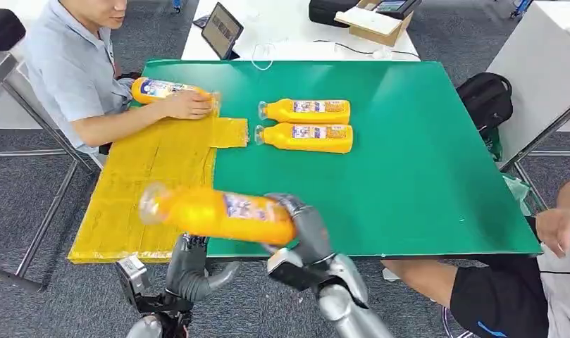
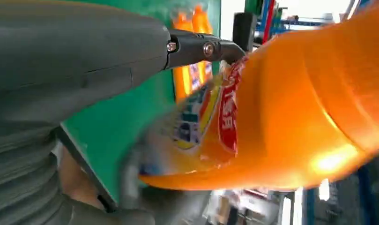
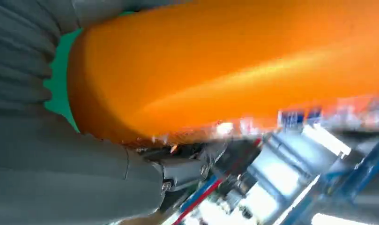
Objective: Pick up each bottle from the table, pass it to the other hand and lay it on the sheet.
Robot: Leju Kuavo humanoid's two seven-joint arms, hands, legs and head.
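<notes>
Over green table [image 1: 409,176], right robot hand [image 1: 306,229] grips bottle [image 1: 218,213] horiz.

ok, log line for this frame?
phase: handover | orange plastic juice bottle: airborne, horizontal | right hand: grips base | left hand: under bottle, grip unclear

Bright, even indoor light; sheen on the green table [image 1: 423,141]; held bottle [image 1: 218,213] motion-blurred, wrist views smeared.

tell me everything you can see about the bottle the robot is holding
The held bottle is opaque orange plastic, with a blue-and-white printed label around its middle and a pale cap end pointing toward the yellow sheet. It lies roughly level in the air above the table's near edge, blurred by motion. The right hand wraps its base end; the left hand is under its middle, where contact is unclear.
</notes>
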